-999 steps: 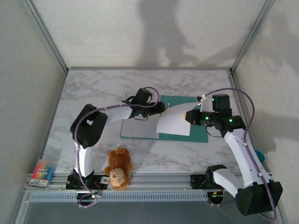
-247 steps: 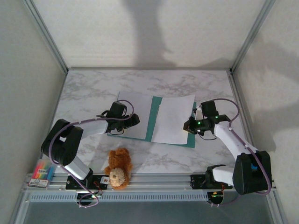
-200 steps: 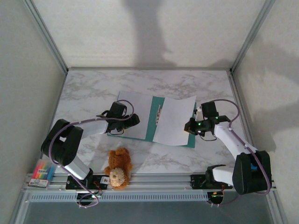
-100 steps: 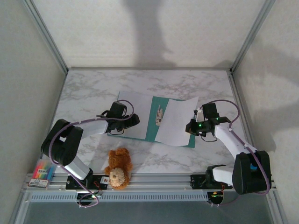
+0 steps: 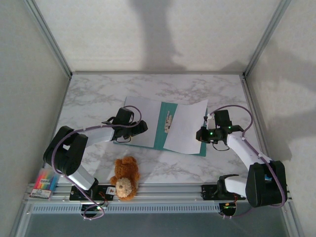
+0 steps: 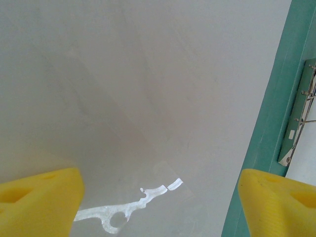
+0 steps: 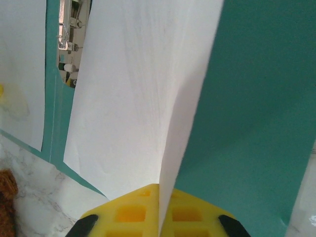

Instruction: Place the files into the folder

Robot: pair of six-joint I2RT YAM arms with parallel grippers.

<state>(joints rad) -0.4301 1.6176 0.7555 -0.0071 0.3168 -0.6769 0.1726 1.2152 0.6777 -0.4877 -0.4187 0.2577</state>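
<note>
Right gripper [image 5: 201, 134] is closed on the right-hand edge of a thin white rectangular paper sheet [image 5: 185, 126]. In the right wrist view its 2 yellow fingers [image 7: 128, 215] meet at the bottom of the frame with the paper edge [image 7: 138, 89] pinched between them [image 7: 159, 197]. I cannot tell whether the grip holds more than 1 sheet. The sheet lies over the right half of a thin flat teal-green rectangular folder [image 5: 159, 134], which is open flat on the white-grey marble tabletop [image 5: 98, 94]. The gripped edge is raised off the teal cover [image 7: 247, 98], and the far-left edge sits near the spine. A small silver metal clip [image 5: 168, 121] on the teal spine strip is uncovered, just left of the sheet [image 7: 69, 24]. Left gripper [image 5: 143, 127] is over the folder's pale left leaf with jaws wide apart and nothing between them. The left wrist view shows 1 yellow finger [image 6: 39, 197] in each lower corner, pale surface in between [image 6: 158, 202], and the teal strip and clip [image 6: 296, 118] at right. Contact with the leaf cannot be judged. A brown plush teddy bear [image 5: 124, 178] sits near the front rail, well clear of the folder. A multicoloured pack of highlighter pens [image 5: 44, 181] lies at the front-left corner.
</note>
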